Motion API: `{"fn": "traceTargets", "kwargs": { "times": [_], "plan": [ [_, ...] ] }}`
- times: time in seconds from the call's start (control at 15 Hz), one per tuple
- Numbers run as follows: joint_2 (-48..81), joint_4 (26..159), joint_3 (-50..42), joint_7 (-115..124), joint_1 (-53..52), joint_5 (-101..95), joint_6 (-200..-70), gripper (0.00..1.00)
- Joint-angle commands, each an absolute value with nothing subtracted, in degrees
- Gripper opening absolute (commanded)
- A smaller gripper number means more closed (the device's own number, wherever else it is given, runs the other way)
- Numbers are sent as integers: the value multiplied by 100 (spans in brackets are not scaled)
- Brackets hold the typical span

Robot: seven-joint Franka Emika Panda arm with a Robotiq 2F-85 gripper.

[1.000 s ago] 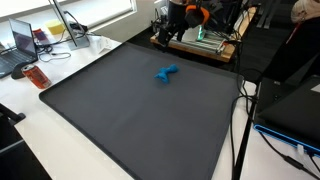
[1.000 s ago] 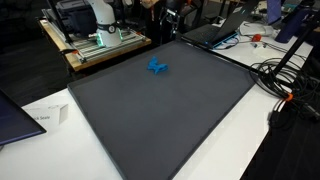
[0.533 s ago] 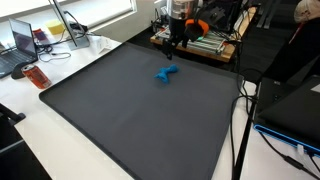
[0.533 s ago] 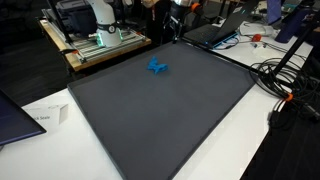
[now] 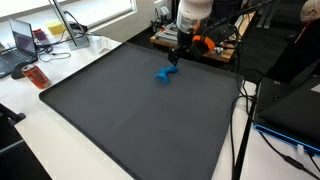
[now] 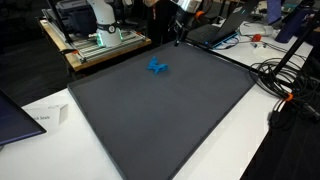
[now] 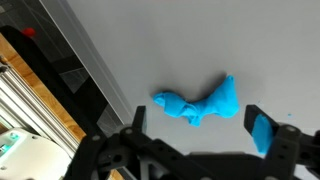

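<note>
Blue object [image 7: 205, 103]: one small, bright blue piece with a matte surface and an irregular, lumpy outline, broader at one end. It lies flat on the dark grey mat [image 5: 120, 110], near the mat's far edge in both exterior views. The mat is rectangular, smooth and non-reflective, and it sits on a white table [image 5: 40, 125]. The gripper [image 5: 175, 58] hangs just above and beside the object, not touching it. In the wrist view its black jaws stand wide apart, clear of the object. The print on the white card [image 6: 45, 117] is too small to read.
</note>
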State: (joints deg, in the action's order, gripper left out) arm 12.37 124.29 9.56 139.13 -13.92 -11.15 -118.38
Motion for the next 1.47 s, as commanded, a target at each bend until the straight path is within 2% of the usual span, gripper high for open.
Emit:
{"fn": "traceTargets", "kwargs": {
  "times": [0.0, 0.47, 1.4],
  "plan": [
    [1660, 11981, 843, 14645, -1666, -1516, -11488, 100],
    [2269, 11317, 739, 15003, -1709, -1354, -11075, 100],
    [2127, 11408, 241, 13378, -398, 971, -11541, 100]
  ]
}}
